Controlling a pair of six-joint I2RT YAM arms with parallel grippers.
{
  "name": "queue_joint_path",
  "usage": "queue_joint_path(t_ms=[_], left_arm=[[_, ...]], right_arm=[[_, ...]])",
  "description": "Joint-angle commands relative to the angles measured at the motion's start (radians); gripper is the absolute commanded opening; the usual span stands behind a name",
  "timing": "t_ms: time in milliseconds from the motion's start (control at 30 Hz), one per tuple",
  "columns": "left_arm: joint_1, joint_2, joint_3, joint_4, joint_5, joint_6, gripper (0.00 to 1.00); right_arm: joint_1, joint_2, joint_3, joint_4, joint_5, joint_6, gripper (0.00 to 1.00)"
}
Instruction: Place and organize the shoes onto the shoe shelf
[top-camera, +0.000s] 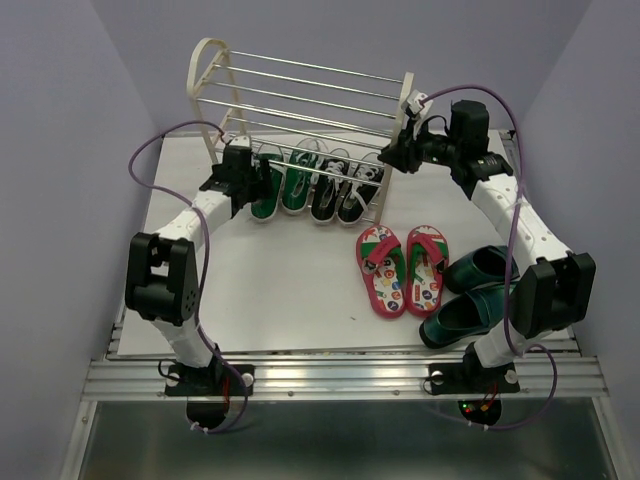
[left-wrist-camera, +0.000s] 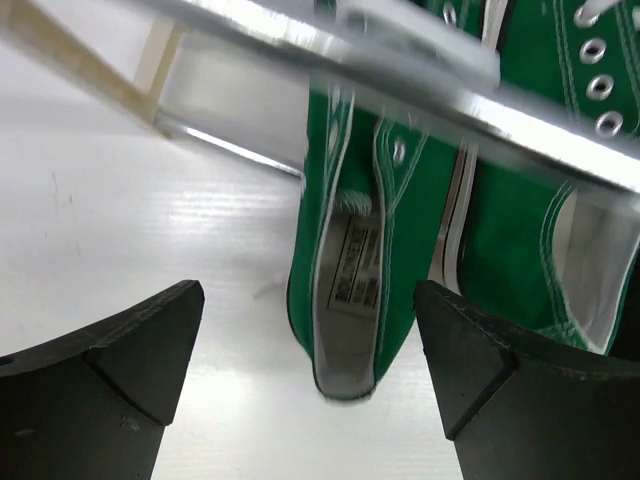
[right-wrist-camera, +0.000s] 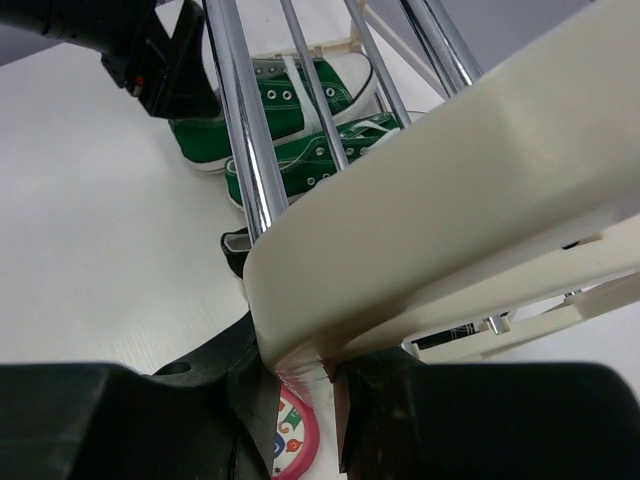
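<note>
while spread, left fingers (left-wrist-camera: 100, 385) near sneaker (left-wrist-camera: 352, 270)

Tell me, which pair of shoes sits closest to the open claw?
The green sneakers, at the left end of the shelf, right in front of the left gripper. The black sneakers sit further right; flip-flops and loafers lie out on the table.

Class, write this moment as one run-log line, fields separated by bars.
left pincer open at green sneakers | right pincer shut on shoe shelf | black sneakers at shelf base | flip-flops, loafers on table
</note>
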Motion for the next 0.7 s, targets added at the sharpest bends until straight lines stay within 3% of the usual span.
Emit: queue_joint_path(t_ms=[0,233,400,433,567,667], left_arm=[[-0.004,-0.152,-0.132,0.040,-0.009,-0.055,0.99],[-0.004,-0.277,-0.330,0.054,0.023,-0.107,0.99],[-0.004,-0.309,-0.409,0.157,0.125,-0.089,0.98],[-0.004,-0.299,-0.409,0.165,0.137,-0.083,0.95],[-0.004,-0.230,-0.383,0.200,0.125,-0.067,0.63],[-0.004,-0.171,-0.329,0.243,0.113,-0.055,0.47]], right_arm=[[0.004,-0.085,0.003,0.083,-0.029,-0.010,0.17],[0.004,-0.078,0.014,0.080,-0.015,-0.002,0.16],[0.004,-0.078,0.014,0.080,-0.021,-0.012,0.16],[0.004,-0.077,0.014,0.081,-0.021,-0.012,0.16],[0.004,-0.078,0.007,0.080,-0.022,-0.015,0.16],[0.004,-0.078,0.001,0.081,-0.026,-0.021,0.16]])
